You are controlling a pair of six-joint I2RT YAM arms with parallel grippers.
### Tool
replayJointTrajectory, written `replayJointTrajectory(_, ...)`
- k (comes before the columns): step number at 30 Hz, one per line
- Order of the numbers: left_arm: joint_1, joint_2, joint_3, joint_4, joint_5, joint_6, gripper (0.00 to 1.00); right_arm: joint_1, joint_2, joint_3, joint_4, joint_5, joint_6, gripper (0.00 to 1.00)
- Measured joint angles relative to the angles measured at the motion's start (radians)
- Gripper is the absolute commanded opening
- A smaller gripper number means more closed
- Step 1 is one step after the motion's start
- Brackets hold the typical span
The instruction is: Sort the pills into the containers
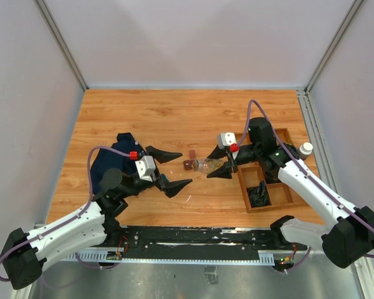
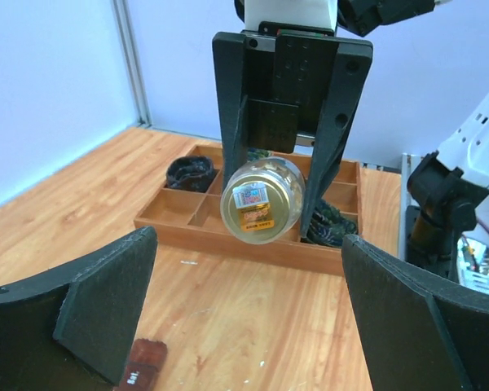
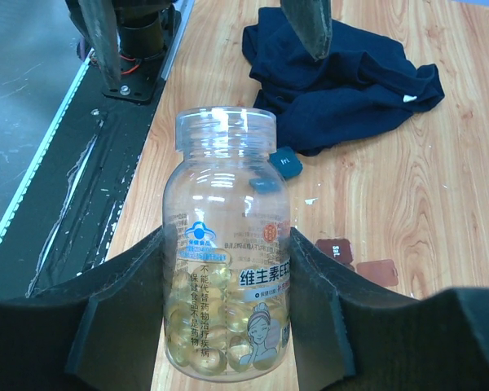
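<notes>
Likely cap-opening step: right claw (image 1: 226, 164) grasps the capped bottle (image 1: 209, 164), lying sideways just left of the tray (image 1: 244, 194), boxes (image 1: 187, 164) on the tabletop (image 1: 143, 118) a bit further left of the tray, left claw (image 1: 184, 168) released, empty; next needs the cap gripped and taken off by the left claw.

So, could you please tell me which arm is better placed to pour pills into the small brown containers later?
Right, I'd say. The right tool grips the capped pill bottle, its mouth toward the brown containers. The left tool stands open and empty.
</notes>
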Motion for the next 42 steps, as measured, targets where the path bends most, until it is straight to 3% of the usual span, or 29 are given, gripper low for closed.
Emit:
replayJointTrajectory(9, 0.000, 0.066, -0.068, 0.175, 0.032, 0.108, 0.95, -0.005, 0.006, 0.000, -0.036, -0.021, -0.039, 0.02)
replayJointTrajectory(18, 0.000, 0.203, 0.075, 0.119, 0.146, 0.190, 0.71, -0.013, 0.006, 0.001, -0.044, -0.025, -0.065, 0.01)
replayJointTrajectory(36, 0.000, 0.260, 0.111, 0.067, 0.189, 0.211, 0.55, -0.014, 0.006, 0.001, -0.057, -0.028, -0.077, 0.01)
replayJointTrajectory(42, 0.000, 0.272, 0.116, 0.066, 0.201, 0.206, 0.40, -0.014, 0.006, 0.001, -0.059, -0.027, -0.078, 0.01)
